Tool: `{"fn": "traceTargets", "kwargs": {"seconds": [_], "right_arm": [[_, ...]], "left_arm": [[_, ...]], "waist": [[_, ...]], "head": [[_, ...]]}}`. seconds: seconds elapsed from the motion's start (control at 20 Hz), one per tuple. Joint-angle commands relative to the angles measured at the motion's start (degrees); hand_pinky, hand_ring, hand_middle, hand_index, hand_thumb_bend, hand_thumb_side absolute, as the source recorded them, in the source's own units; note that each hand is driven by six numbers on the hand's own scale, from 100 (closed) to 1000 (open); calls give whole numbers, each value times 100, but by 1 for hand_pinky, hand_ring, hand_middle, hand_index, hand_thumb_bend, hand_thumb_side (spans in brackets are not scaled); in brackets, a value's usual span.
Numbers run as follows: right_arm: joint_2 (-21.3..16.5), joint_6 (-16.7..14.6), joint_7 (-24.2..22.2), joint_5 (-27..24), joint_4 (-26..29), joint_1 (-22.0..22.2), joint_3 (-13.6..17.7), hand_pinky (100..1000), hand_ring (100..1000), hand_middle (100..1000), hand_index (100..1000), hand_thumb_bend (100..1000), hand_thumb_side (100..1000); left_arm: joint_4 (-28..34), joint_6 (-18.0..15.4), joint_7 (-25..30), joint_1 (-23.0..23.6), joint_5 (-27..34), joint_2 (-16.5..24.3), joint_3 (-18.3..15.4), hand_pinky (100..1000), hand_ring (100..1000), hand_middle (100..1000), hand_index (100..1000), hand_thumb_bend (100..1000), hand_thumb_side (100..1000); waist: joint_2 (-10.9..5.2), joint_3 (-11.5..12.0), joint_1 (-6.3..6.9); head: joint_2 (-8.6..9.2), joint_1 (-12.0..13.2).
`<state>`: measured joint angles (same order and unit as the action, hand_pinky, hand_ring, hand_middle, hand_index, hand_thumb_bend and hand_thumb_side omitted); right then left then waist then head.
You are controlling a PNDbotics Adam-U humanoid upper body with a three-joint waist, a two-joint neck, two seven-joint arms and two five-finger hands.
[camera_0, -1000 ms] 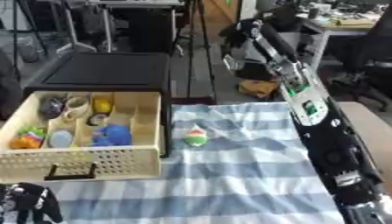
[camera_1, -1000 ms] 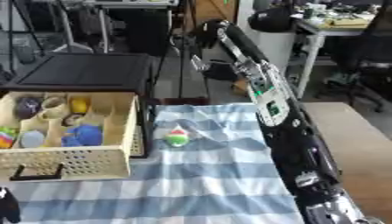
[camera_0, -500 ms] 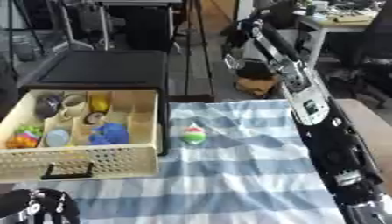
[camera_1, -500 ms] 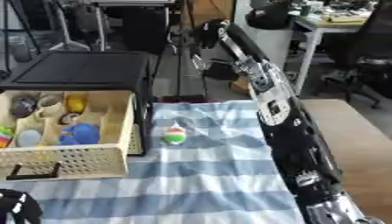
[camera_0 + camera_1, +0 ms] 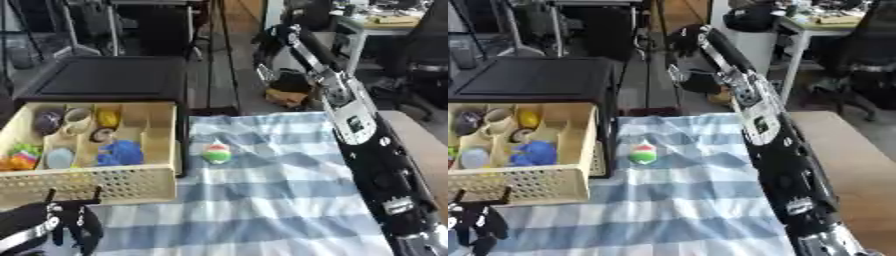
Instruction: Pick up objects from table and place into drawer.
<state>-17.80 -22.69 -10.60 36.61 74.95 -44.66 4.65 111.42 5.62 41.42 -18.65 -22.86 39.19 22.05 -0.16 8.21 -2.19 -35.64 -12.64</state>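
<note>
Well apart: ball (image 5: pixel 216 153), left hand (image 5: pixel 52 226).

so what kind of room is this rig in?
Probably a lab or office workspace, not a home. Beyond the table's striped cloth are a desk loaded with gear, an office chair and tripod or stand legs on bare floor. The drawer of sorted objects looks like a test setup.

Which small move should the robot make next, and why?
Probably reach the left hand down toward the small red, white and green object. It is the only item lying on the striped cloth, beside the open drawer, and neither hand holds it.
</note>
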Motion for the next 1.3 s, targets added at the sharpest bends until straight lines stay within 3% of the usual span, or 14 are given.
{"fn": "traceTargets", "kwargs": {"seconds": [0.05,0.7,1.3], "right_arm": [[-53,-6,-41,-60,136,-66,68,565,570,552,737,100,311],[27,11,-107,-124,192,-50,89,565,568,547,738,100,312],[44,37,-129,-141,226,-24,107,565,567,546,738,100,315]], "left_arm": [[-224,5,-200,-173,-103,-32,-13,615,696,755,775,130,1000],[-1301,-191,-807,-708,-650,-313,-41,637,713,764,776,126,1000],[-626,-376,-1708,-761,-1684,-206,-340,672,742,783,794,168,1000]], "waist": [[-34,-28,14],[5,-194,-47],[-5,-192,-39]], "head": [[-2,29],[44,110],[54,107]]}}
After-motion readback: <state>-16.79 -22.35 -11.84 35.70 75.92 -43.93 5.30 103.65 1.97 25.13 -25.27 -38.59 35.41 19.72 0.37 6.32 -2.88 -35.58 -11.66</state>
